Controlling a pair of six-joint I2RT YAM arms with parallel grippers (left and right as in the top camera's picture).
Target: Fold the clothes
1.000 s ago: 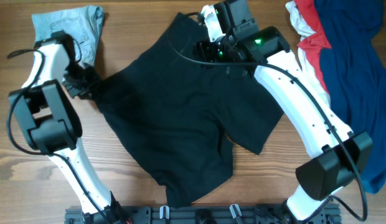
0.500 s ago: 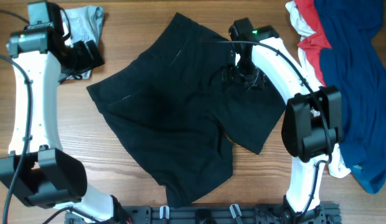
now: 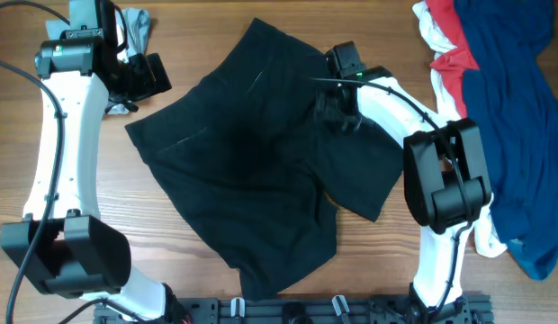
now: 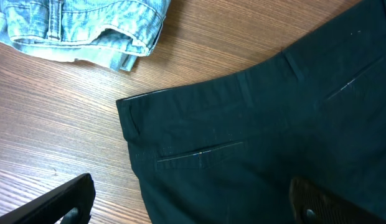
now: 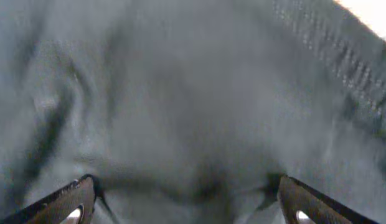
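Observation:
The clothes, a pair of black shorts (image 3: 252,171), lie spread flat mid-table. My left gripper (image 3: 142,77) hovers open just behind their left corner. In the left wrist view that waistband corner (image 4: 243,143) lies below and between the wide-apart fingers (image 4: 59,202), and nothing is held. My right gripper (image 3: 338,108) is low over the shorts' upper right part. In the right wrist view black fabric (image 5: 180,93) fills the frame. The right gripper (image 5: 187,205) is open, its fingertips (image 5: 308,202) down at the cloth without pinching it.
Light-blue denim shorts (image 3: 126,27) (image 4: 87,25) lie at the back left, close to the left arm. A heap of navy, red and white garments (image 3: 495,99) covers the right side. A black rail (image 3: 288,310) runs along the front edge.
Both grippers opened wider, and the left one let go of the shorts. The left arm rose from the left corner toward the back. The right arm came down onto the shorts' right part.

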